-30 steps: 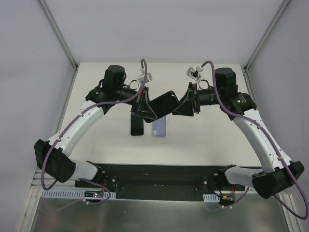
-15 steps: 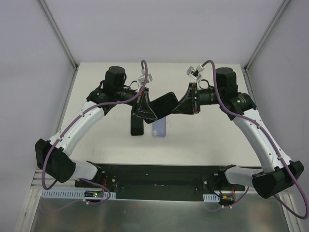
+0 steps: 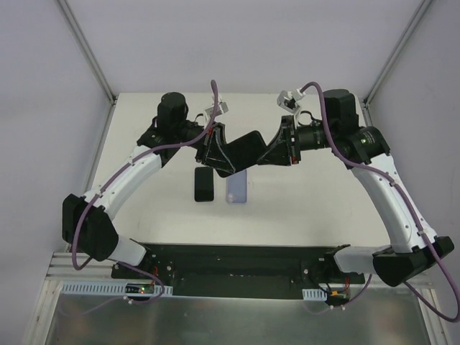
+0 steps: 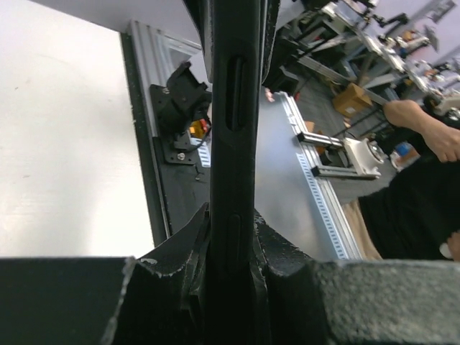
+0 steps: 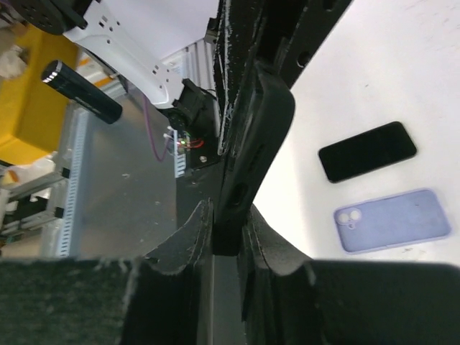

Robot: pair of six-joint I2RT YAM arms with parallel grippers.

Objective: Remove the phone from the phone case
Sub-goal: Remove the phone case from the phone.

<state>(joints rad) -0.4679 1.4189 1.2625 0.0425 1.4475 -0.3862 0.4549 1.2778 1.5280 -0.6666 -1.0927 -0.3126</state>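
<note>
Left gripper point(image 3: 218, 152) closed on one end of the black phone case point(image 3: 243, 151), which is raised off the table point(image 3: 309, 198) and seen edge-on between the fingers point(image 4: 180, 251). Right gripper point(image 3: 277, 152) clamped on the opposite end. Whether a phone sits inside cannot be told. Below the left gripper lies a black phone point(image 3: 204, 184). Just beside it, beneath the held case, is a lilac phone point(image 3: 236, 188), camera side up.

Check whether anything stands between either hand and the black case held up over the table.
Nothing visible does. The left hand and the right hand each clamp an end of the black case, held above the table. The black phone and the purple handset lie flat below, touching neither.
</note>
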